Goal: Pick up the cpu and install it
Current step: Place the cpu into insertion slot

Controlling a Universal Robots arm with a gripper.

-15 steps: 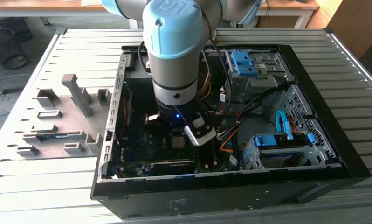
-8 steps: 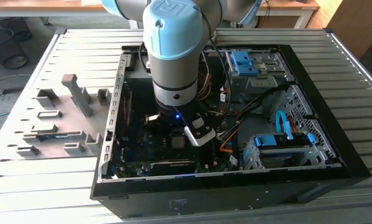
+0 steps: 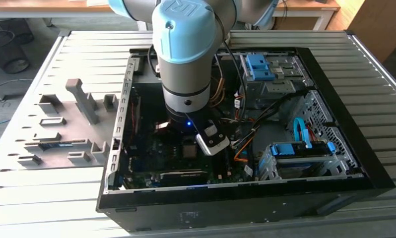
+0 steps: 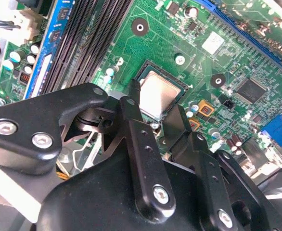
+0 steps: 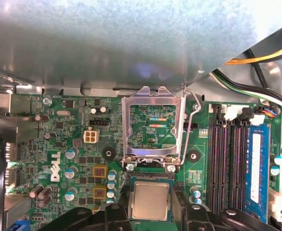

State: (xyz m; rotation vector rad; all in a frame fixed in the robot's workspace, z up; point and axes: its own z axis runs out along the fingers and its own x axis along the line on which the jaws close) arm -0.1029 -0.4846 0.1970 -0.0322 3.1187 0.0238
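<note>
The cpu [image 5: 150, 201], a square chip with a silver lid, lies level in the black socket on the green motherboard [image 5: 69, 144]; in the second wrist view the cpu [image 4: 159, 91] shows with a dark frame around it. My gripper [image 5: 150, 206] hangs right over it, one black finger against each of two opposite edges, shut on the chip. In the second wrist view the gripper [image 4: 153, 103] has a fingertip [image 4: 133, 94] touching the chip's side. In the exterior view the gripper [image 3: 188, 144] reaches down into the open computer case [image 3: 357, 163].
The socket's metal load plate [image 5: 153, 122] stands swung open behind the chip, its wire lever [image 5: 195, 120] raised beside it. Black memory slots [image 5: 230, 159] run alongside. Cables [image 3: 251, 124], blue drive bays [image 3: 297, 148] and the case walls crowd the arm.
</note>
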